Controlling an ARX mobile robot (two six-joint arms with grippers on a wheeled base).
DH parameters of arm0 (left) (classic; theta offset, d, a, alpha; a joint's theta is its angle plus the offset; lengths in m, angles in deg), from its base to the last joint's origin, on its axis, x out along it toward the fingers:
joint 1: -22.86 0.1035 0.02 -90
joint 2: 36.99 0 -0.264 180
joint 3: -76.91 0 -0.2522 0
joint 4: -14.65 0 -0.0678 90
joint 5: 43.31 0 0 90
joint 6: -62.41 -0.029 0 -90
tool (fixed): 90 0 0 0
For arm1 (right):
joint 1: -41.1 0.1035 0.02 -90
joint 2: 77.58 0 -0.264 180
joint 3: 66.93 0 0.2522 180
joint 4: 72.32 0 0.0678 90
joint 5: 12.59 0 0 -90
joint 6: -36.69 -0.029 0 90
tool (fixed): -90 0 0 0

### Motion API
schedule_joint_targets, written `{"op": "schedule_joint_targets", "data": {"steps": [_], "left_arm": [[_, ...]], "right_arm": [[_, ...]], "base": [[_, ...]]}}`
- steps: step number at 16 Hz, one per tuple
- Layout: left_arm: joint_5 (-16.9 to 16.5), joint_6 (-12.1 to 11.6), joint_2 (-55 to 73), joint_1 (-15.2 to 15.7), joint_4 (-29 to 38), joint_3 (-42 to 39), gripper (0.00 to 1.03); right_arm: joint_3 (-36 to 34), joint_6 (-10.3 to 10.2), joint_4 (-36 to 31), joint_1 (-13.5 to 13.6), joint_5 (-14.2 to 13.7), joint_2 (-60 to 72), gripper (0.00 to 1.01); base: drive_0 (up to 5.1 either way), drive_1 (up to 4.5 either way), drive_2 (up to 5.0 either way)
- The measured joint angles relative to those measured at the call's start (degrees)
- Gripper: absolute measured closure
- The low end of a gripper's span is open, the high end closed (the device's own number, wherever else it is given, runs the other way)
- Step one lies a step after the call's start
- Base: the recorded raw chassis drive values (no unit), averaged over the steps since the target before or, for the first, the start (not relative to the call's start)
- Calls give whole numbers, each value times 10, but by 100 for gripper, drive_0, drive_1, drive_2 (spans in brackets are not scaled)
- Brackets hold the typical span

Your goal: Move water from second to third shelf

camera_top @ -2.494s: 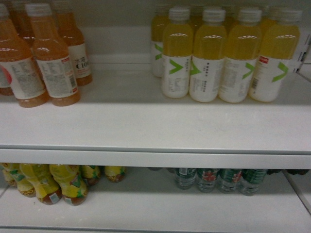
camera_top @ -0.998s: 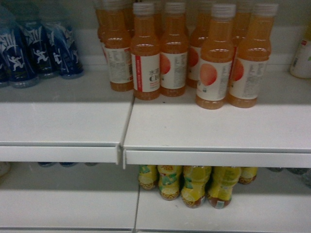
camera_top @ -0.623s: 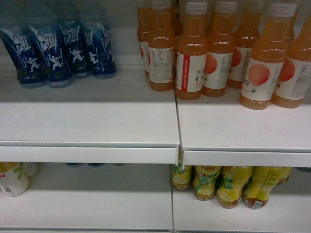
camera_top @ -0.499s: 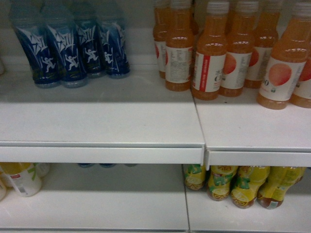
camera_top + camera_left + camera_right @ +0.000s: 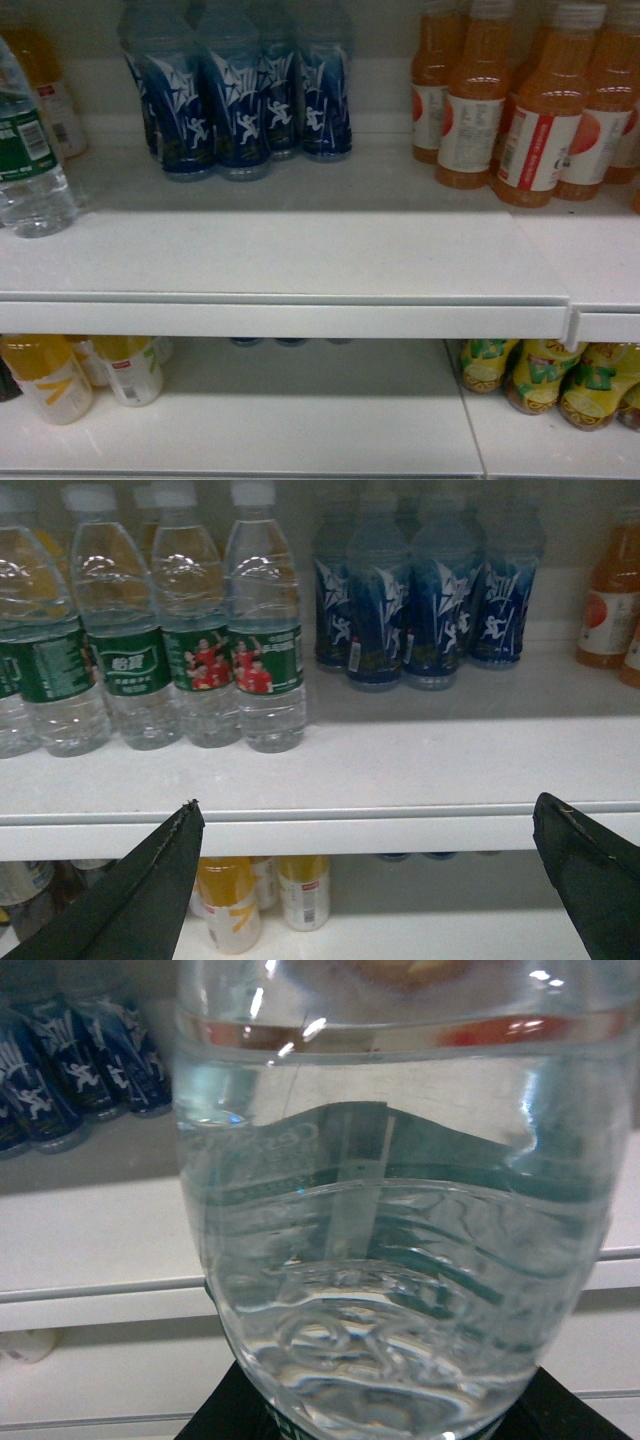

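Panning left has carried my head view off the orange juice bottles, which sat nearer the centre a moment ago and now crowd the right edge, while the blue bottles have slid to the middle and a water bottle has appeared at far left.

My right claw (image 5: 370,1415) shows only as dark pieces at the bottom of its wrist view, either side of the base of a clear ribbed plastic water bottle with a green wrap label (image 5: 390,1210), which fills that frame. I judge the claw is clamped on it; the contact itself is hidden. Held so near the lens, I take it for the bottle I am moving.

My left claw (image 5: 380,880) is spread wide and holds nothing, its two dark fingers (image 5: 130,900) low in the frame, in front of the white shelf edge (image 5: 330,830).

Beyond it, a row of matching green-labelled water bottles (image 5: 265,660) stands upright on that shelf, just beside the cluster of blue sports-drink bottles with white running figures (image 5: 240,100). Right of those stand the orange juice bottles with white labels (image 5: 535,120). On the shelf below sit yellow-and-white bottles (image 5: 45,375) at left and yellow-green bottles (image 5: 545,375) at right.

I cannot tell from here which tier counts as third.
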Motion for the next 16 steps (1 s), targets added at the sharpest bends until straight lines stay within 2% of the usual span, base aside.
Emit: {"op": "schedule_joint_targets", "data": {"steps": [16], "left_arm": [[0,0,0,0,2,0,5]], "right_arm": [[-1,0,-2,0,3,-1,65]], "base": [[-502,243,243]]}}
